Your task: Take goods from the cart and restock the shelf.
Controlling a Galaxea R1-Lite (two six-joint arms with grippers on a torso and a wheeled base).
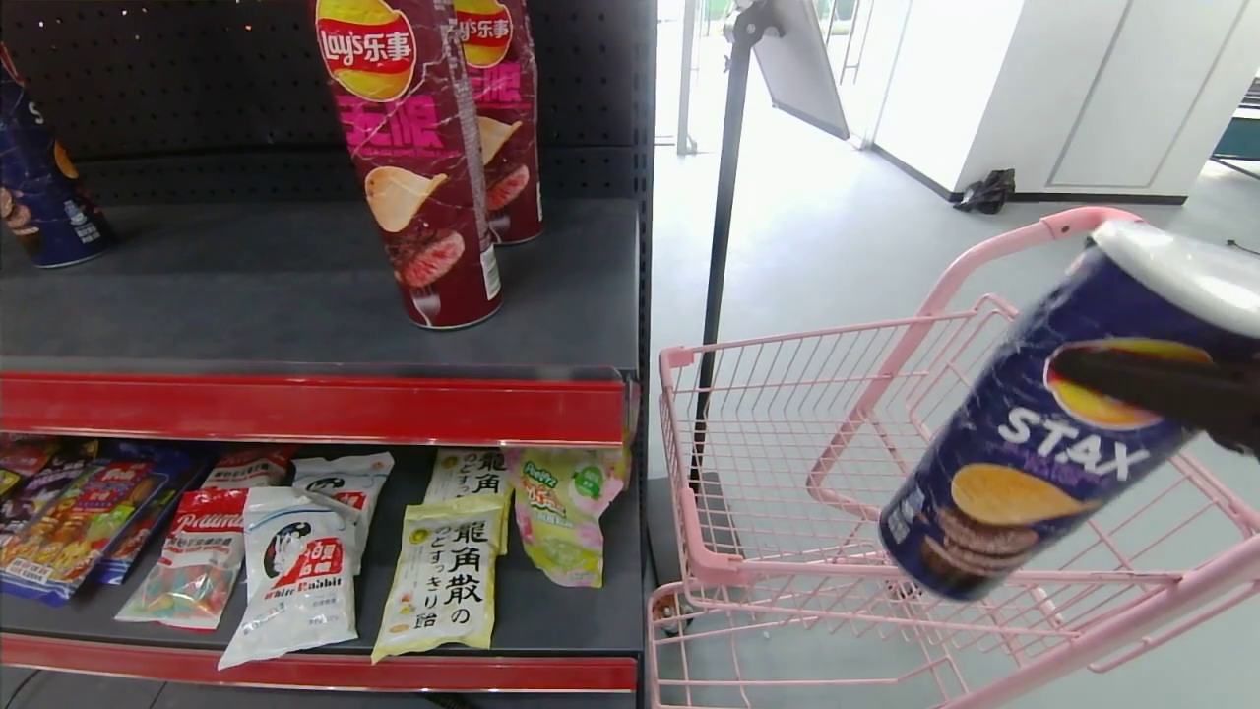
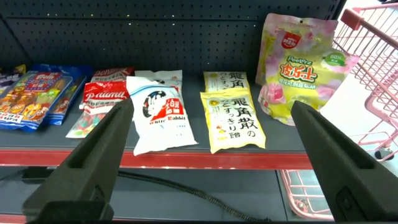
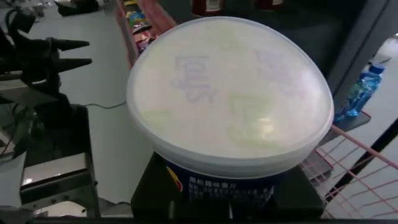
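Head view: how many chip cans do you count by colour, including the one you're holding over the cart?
Dark red cylindrical chip cans: 2, standing on the grey upper shelf.
Dark blue cylindrical chip cans: 2, one at that shelf's left end, one tilted in the right tool over the pink wire cart.
Total: 4.

**Bright Room Beside the Aisle**

Smooth grey floor, washed pale by daylight through glass panels at the back. White wall with dark skirting along the right. Slim black pole rising from the floor, carrying a tilted white board. Dark bundle lying at the wall's foot.
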